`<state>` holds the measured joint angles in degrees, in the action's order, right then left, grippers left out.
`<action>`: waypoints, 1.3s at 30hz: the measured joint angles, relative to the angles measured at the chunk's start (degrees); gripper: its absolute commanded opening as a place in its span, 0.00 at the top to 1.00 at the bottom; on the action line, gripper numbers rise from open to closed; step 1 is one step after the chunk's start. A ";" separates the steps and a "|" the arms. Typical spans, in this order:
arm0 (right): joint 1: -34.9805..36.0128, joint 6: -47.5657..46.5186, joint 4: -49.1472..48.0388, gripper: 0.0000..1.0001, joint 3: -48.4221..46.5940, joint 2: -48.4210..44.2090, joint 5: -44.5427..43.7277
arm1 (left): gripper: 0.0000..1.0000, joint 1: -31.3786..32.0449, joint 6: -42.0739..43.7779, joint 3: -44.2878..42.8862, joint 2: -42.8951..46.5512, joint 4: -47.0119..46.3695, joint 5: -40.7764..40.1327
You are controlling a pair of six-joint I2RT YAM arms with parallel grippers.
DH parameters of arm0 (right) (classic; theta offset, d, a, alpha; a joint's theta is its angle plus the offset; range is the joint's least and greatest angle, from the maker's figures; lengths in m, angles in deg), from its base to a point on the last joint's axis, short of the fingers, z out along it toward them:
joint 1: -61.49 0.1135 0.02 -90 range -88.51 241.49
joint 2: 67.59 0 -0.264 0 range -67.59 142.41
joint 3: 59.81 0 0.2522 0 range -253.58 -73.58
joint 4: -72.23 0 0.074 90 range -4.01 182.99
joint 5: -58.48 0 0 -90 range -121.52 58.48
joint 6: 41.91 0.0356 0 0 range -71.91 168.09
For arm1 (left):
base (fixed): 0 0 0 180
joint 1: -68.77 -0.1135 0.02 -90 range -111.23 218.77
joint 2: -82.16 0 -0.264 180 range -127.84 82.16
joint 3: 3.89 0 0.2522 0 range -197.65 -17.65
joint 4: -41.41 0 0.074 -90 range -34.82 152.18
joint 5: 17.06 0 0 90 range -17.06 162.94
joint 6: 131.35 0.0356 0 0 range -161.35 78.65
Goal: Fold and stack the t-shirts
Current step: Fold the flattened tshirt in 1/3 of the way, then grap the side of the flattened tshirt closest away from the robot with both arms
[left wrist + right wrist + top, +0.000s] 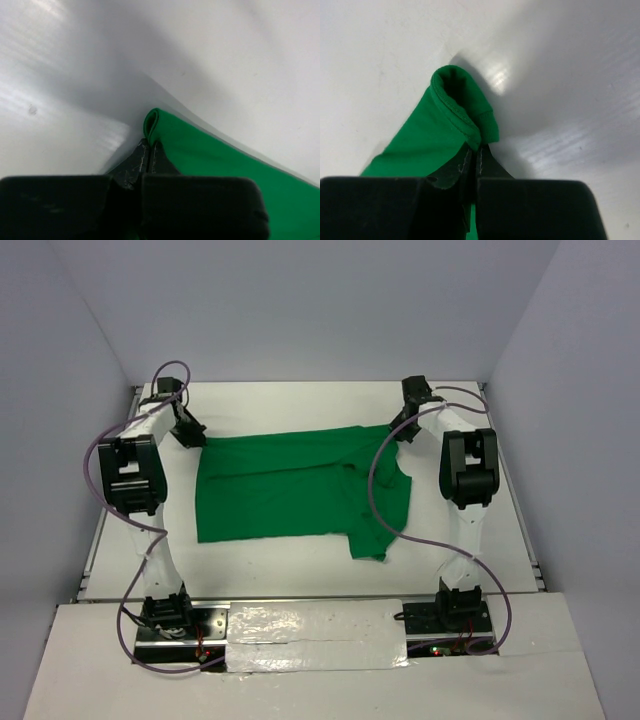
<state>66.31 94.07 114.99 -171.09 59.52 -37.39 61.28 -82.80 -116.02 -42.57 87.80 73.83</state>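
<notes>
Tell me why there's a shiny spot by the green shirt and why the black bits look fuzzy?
Right wrist view: light glares off the table beside the t-shirt; the right gripper sits too near the lens, so it blurs. Left wrist view: the left gripper blurs likewise. Top view: sharp, evenly lit.

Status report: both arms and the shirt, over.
Left tool shut on t-shirt, far left corner. Right tool shut on far right edge. Nothing in the way.

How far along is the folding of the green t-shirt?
Done: the t-shirt lies on the table with its far side folded over. In hand: the left hand and the right hand each pinch one far corner of it. Left: the remaining folds; no stack shows yet.
</notes>
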 measured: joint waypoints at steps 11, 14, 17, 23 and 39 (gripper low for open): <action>-0.26 0.66 4.90 1.00 -17.22 10.03 -0.87 | 1.00 0.02 -2.43 -23.82 -15.06 1.64 3.61; -0.26 0.87 5.99 1.00 -22.86 13.46 -0.85 | 1.00 0.00 -3.45 -27.21 -17.46 1.44 4.00; -0.26 1.14 6.69 0.85 -26.51 15.72 -0.79 | 1.00 -0.11 -4.15 -29.11 -18.97 1.29 4.02; -0.24 1.79 5.81 0.00 -29.14 15.87 0.68 | 0.06 -0.81 -3.56 -29.49 -19.37 1.29 4.35; 0.70 -4.79 -5.40 0.01 17.11 -43.71 0.44 | 0.09 -4.11 -0.70 -0.20 26.95 3.04 -7.76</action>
<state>67.01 89.28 109.59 -153.98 15.80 -36.95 57.17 -83.50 -116.21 -15.62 90.83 66.07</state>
